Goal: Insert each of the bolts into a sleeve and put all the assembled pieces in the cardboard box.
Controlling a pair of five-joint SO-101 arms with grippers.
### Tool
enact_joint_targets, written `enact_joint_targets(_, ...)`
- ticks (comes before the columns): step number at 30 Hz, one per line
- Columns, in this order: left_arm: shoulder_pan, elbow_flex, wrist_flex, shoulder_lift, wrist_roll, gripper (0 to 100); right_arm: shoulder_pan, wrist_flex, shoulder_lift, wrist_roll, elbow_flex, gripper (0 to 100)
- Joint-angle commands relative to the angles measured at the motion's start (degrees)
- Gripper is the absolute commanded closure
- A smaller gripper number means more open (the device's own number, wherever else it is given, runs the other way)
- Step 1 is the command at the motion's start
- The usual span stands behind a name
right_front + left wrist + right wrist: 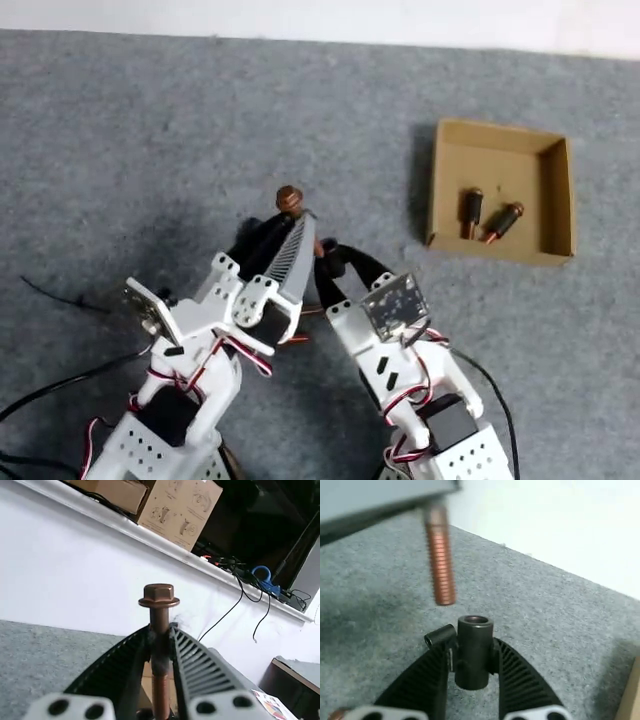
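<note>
My left claw [161, 636] clamped the bolt [159, 602], head up | right claw [472, 649] clamped the sleeve [474, 630] | bolt tip just above sleeve mouth

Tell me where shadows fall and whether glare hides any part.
High view: the cardboard box throws a shadow to its left on the mat, and a darker patch lies under the arms. Left wrist view: the bolt is evenly lit, no glare. Right wrist view: the sleeve has a faint sheen.
</note>
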Motion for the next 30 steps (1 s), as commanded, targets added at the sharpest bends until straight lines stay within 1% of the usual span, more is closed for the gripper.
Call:
enact_joint_targets(1, 0.04, 1.19, 0.00, 0.04, 0.53, 99, -0.75, -1.36, -1.19, 1.32, -3.91, 99.5)
enact_joint_targets(6, -0.04, 1.19, 0.09, 0.22, 0.35, 99, -4.18, -1.27, -1.19, 1.58, -5.85, 99.5)
enact_joint_targets(12, -0.31, 1.19, 2.02, 0.22, 0.53, 99, -4.26, -1.27, -1.19, 1.58, -9.01, 99.5)
enact_joint_targets(20, -1.36, 1.19, 2.02, 0.04, 0.53, 99, -4.44, -1.27, -1.19, 1.67, -8.84, 99.5)
enact_joint_targets(26, 0.57, 1.19, 4.57, 0.04, 0.62, 99, -4.35, -1.27, -1.19, 1.67, -8.84, 99.5)
enact_joint_targets(30, 1.45, 1.19, 4.84, 0.22, 0.44, 99, -4.35, -1.27, -1.19, 1.67, -8.84, 99.5)
